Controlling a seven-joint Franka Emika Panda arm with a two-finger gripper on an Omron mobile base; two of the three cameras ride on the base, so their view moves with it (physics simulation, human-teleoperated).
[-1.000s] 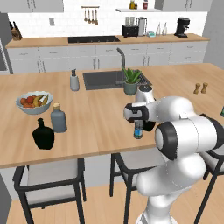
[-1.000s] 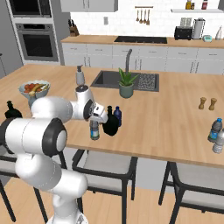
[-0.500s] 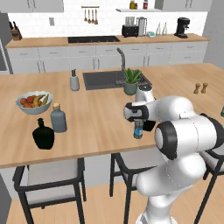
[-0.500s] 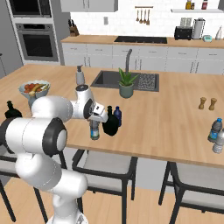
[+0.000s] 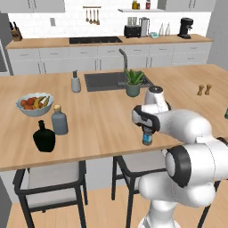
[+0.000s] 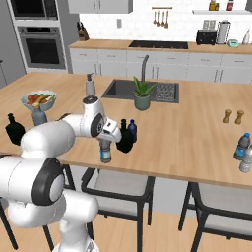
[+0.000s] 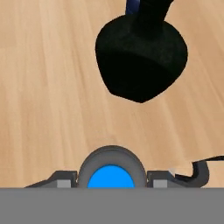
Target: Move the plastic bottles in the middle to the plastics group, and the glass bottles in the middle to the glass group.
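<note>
The clear plastic bottle (image 5: 147,137) (image 6: 105,152) with its blue cap (image 7: 111,178) is held just above the counter, close to the near edge. My gripper (image 5: 147,129) (image 6: 105,143) (image 7: 112,181) comes down from above, its fingers pressed on both sides of the bottle's neck. Just beyond it stands the black squarish glass bottle (image 6: 124,139) (image 7: 140,57), with the dark blue bottle (image 6: 132,130) (image 7: 131,6) behind. The plastics group (image 6: 243,150) is at the far right. The glass group, a black flask (image 5: 44,137) (image 6: 15,129) and a grey-blue corked bottle (image 5: 59,121) (image 6: 38,115), is at the left.
A fruit bowl (image 5: 34,103), a soap dispenser (image 5: 76,82), the sink (image 5: 107,80) and a potted plant (image 5: 132,83) sit further back. Two small shakers (image 5: 204,89) stand to the right. Stools (image 5: 49,182) are tucked under the counter's near edge.
</note>
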